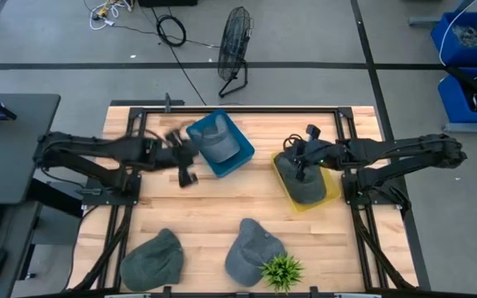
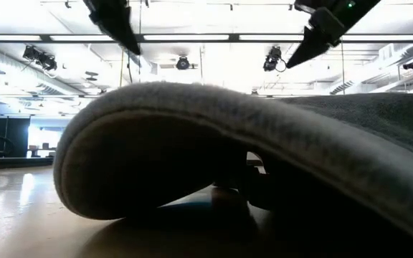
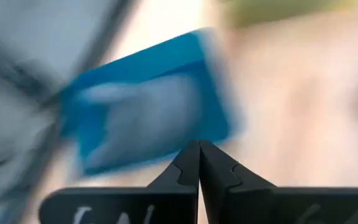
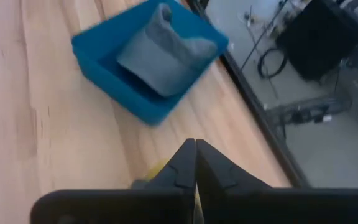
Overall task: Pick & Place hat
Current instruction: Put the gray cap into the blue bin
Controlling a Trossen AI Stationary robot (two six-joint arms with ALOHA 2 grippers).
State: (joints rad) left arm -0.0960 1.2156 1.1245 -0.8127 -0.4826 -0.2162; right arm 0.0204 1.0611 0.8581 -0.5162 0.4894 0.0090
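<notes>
Grey fabric hats binned: two, blue bin (image 1: pixel 240 157), yellow bin (image 1: pixel 331 192).
Left: I count two hats (image 1: pixel 153 258) on table.
Left gripper (image 1: pixel 185 168), right gripper (image 1: pixel 302 161): both closed, empty.

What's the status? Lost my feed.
Left tool shut, empty, beside blue bin. Right tool shut above yellow bin. Two hats loose up front.

The table (image 1: pixel 222 207) was pale wood with a smooth, lightly glossy finish. The four hats were soft grey cloth, matt and faintly fuzzy: one (image 1: pixel 214 142) lay in the blue plastic bin (image 1: pixel 243 153), one (image 1: pixel 301 182) in the yellow plastic bin (image 1: pixel 331 189), two at six o'clock (image 1: pixel 152 258) (image 1: pixel 251 248). The grippers' fingers (image 4: pixel 182 165) looked hard, matt black plastic.
</notes>
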